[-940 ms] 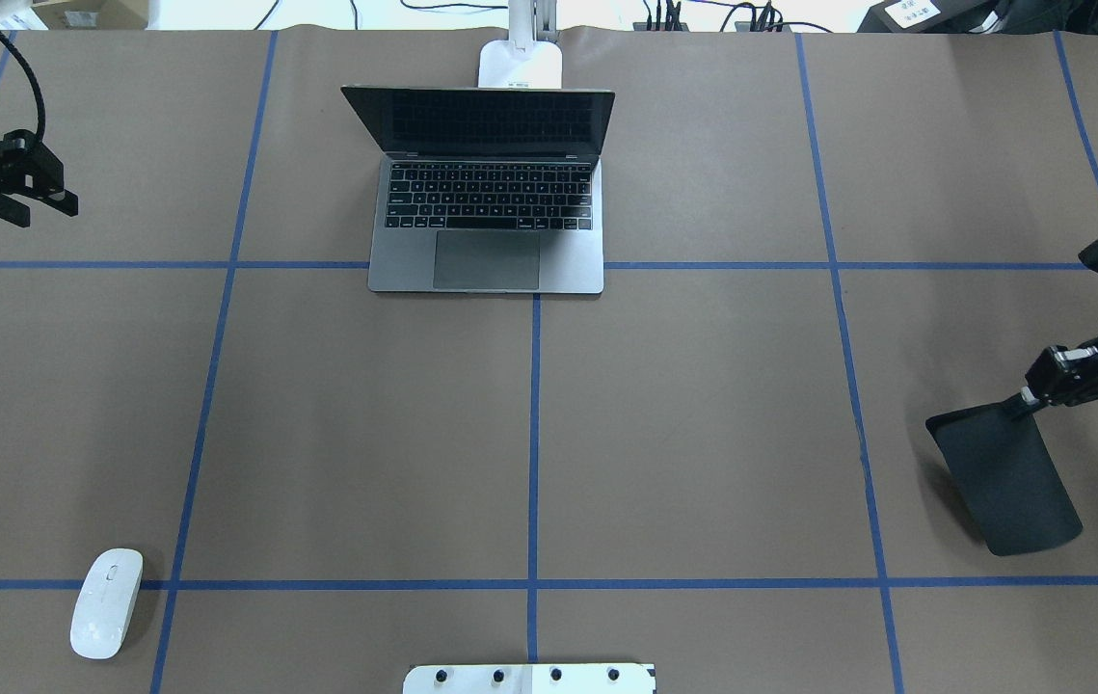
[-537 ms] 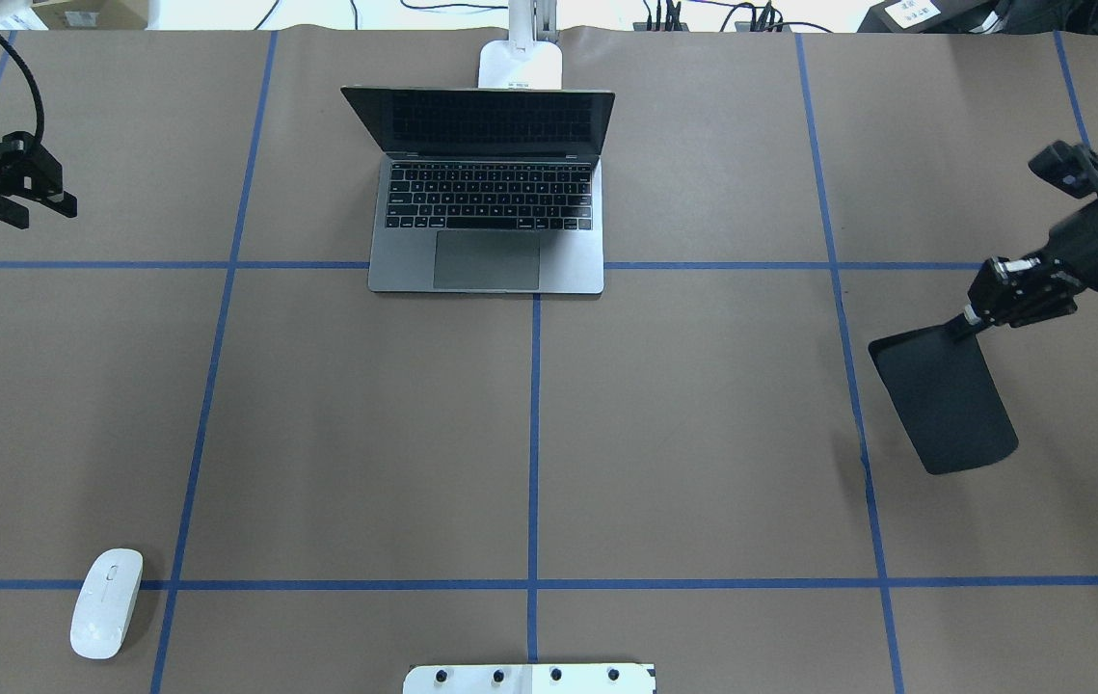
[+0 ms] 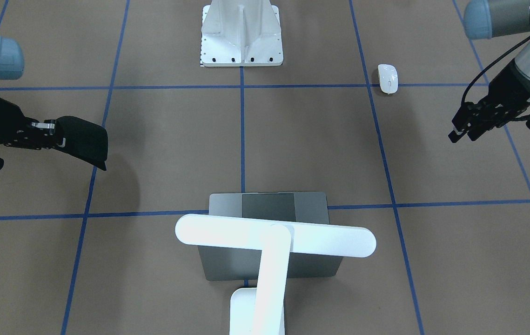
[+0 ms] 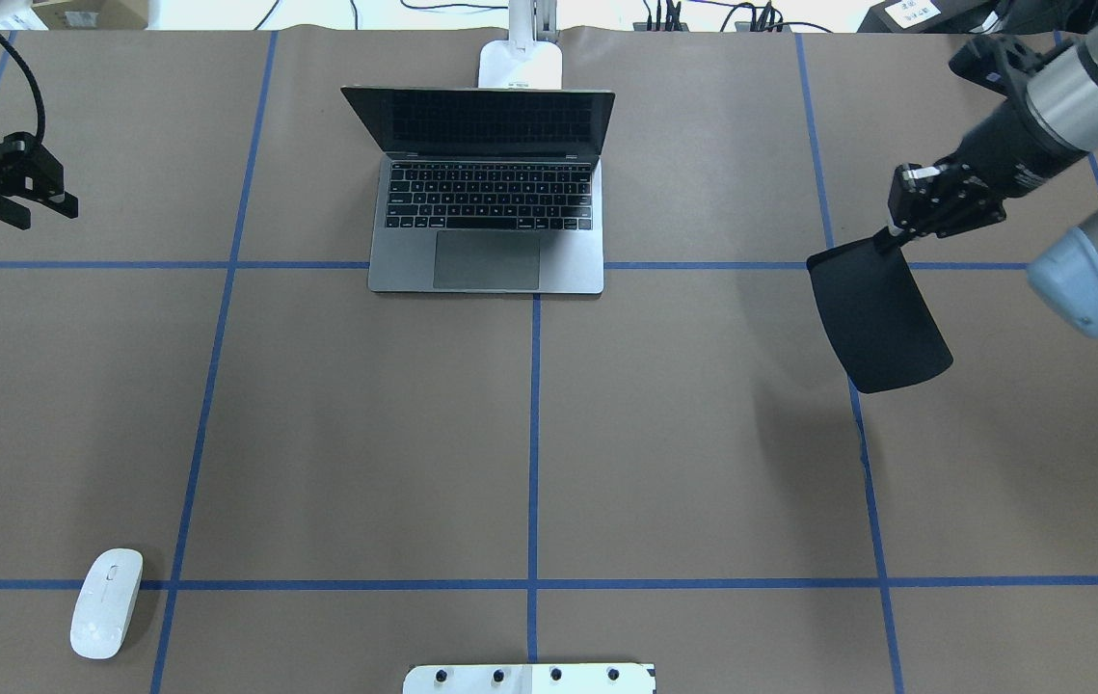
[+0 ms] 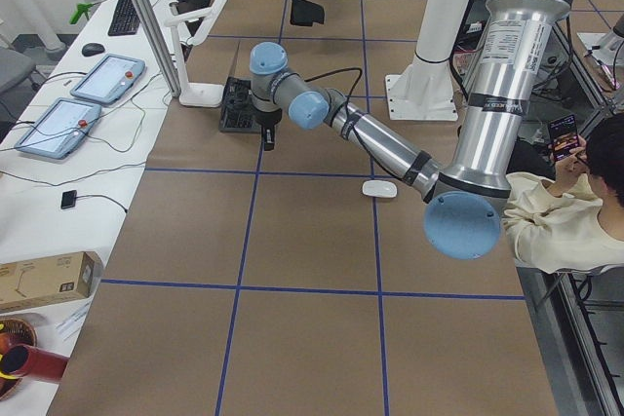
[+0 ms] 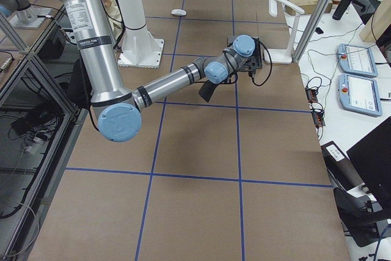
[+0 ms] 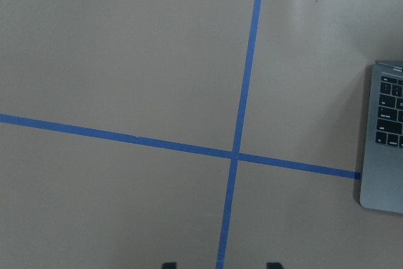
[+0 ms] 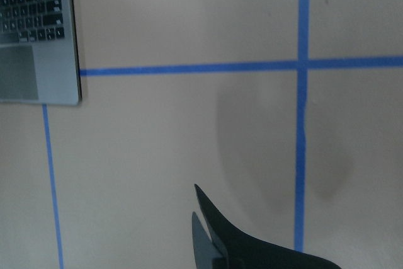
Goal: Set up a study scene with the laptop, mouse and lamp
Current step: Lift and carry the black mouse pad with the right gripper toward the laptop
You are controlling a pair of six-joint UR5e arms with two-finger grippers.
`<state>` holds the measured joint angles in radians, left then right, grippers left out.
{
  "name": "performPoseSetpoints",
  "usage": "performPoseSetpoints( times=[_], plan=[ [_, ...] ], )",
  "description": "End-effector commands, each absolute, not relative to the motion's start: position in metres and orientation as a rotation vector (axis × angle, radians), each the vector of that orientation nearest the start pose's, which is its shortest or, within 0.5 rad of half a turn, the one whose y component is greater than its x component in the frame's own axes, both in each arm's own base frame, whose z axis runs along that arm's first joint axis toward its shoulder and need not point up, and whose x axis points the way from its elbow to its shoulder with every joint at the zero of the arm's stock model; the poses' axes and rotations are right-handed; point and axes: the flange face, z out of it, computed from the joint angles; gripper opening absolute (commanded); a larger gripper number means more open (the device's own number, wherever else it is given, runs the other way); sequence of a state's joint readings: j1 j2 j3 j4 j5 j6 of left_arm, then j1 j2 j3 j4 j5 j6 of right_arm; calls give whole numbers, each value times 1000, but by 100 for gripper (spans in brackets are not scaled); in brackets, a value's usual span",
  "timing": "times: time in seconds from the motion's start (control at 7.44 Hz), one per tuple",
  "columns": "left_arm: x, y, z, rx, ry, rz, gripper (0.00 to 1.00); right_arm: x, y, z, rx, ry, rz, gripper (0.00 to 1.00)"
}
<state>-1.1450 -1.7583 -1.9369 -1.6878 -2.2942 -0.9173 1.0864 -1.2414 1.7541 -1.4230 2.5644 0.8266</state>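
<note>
Overhead exterior: the black mat (image 4: pixel 881 318), pinched in the right claw (image 4: pixel 893 237), is now carried higher at frame right, nearer the laptop (image 4: pixel 486 260) (placement beside it seems intended); the left claw (image 4: pixel 42 207) is held spread.

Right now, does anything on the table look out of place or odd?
The mouse lies far from the open laptop, near the robot-side edge on its left. A black mat hangs tilted from the right gripper, in the air. Nothing spilled or damaged.
</note>
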Motion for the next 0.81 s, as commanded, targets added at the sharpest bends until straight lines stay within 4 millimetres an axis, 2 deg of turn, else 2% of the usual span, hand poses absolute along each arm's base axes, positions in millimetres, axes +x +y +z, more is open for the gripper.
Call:
performPoseSetpoints(
  times=[0.0, 0.13, 0.27, 0.4, 0.67],
  plan=[
    [162, -519, 370, 68, 943, -211, 57, -262, -558, 311, -91, -1020, 0, 0],
    [161, -518, 368, 69, 945, -212, 57, -275, -560, 285, -81, -954, 14, 0],
    [161, -518, 369, 69, 945, -212, 57, -288, -567, 248, -63, -886, 31, 0],
    [161, -518, 368, 71, 946, -210, 57, -297, -575, 224, -23, -804, 51, 0],
    [160, -516, 371, 70, 946, -211, 57, -305, -586, 219, -17, -768, 70, 0]
  ],
)
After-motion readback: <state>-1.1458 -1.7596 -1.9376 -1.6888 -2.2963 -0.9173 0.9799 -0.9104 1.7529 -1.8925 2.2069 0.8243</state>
